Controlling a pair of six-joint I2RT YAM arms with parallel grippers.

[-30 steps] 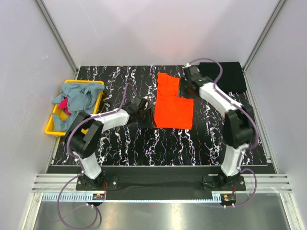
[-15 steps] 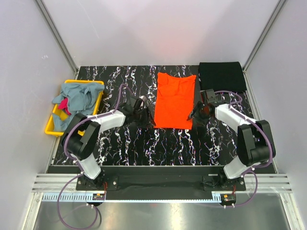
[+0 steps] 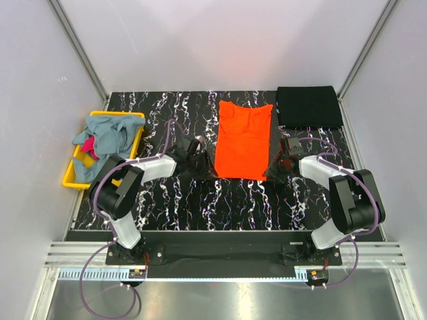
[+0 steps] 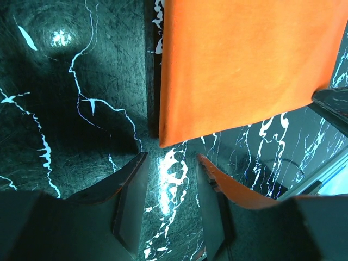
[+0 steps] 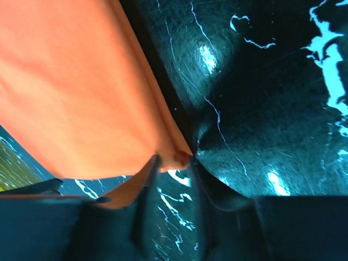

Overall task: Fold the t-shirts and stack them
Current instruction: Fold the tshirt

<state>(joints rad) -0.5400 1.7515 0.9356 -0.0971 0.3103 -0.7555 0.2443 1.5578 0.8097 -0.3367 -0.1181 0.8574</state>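
Yellow bin point(image 3: 69, 175) at the far left holds a heap of grey-blue shirt point(image 3: 110, 133) with a bit of magenta shirt point(image 3: 91, 151) showing beneath it.

Next along, the left gripper point(image 4: 171, 163) sits low on the table point(image 3: 167, 200). Its fingers are spread and the near-left corner of the orange shirt point(image 3: 243, 140) lies just ahead of the gap, not yet between them.

The orange shirt lies flat mid-table as a narrow panel, collar end away from the arms. In the right wrist view its right edge shows more than one layer.

The right gripper point(image 5: 173, 166) is at the near-right corner, fingers apart, with the corner tip just at their mouth and nothing pinched.

A black shirt point(image 3: 309, 107) lies folded at the far right corner.

The orange cloth looks light, thin and limp. It will likely sag and drag, and a shallow bite could catch only the top layer. The two near corners seem the right holds, with fingers sliding flat along the table under all the layers, so the hem can lift evenly for a fold towards the collar.
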